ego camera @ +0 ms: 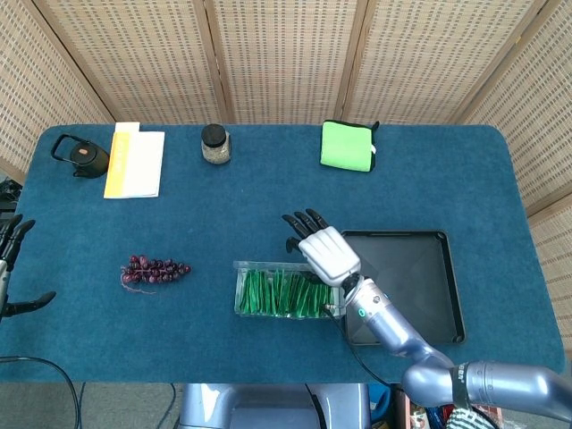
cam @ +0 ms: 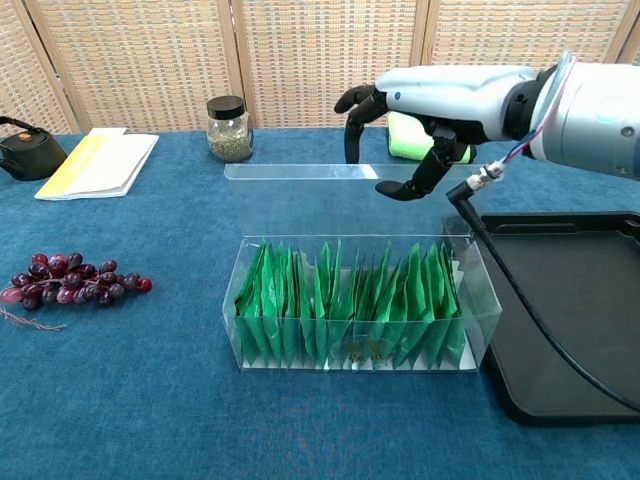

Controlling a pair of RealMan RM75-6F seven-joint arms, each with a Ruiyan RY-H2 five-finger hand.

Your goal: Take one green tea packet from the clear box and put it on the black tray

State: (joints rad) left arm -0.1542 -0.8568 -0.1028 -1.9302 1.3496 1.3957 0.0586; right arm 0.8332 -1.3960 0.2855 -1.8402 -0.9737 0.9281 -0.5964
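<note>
My left hand sat at the far left edge of the table, fingers spread, nothing in it, well apart from the work.

Clear box lay near the front edge, its long axis running left-right, lid hinged up behind it. Green tea packets stood on edge in one row inside, filling the box from left end to right end. None taken out yet, by my reading.

My right hand hung above the box's right half, toward the far wall, fingers apart and drooping, thumb pointing down, gripping nothing. The packets lay straight below and slightly nearer than my fingertips. The right hand was clearly the nearer one, so the pick fell to it. I judged a straight descent onto the right-end packets the shortest path.

Black tray sat just beside the box's right end, bare. The carry would be a short move rightward.
</note>
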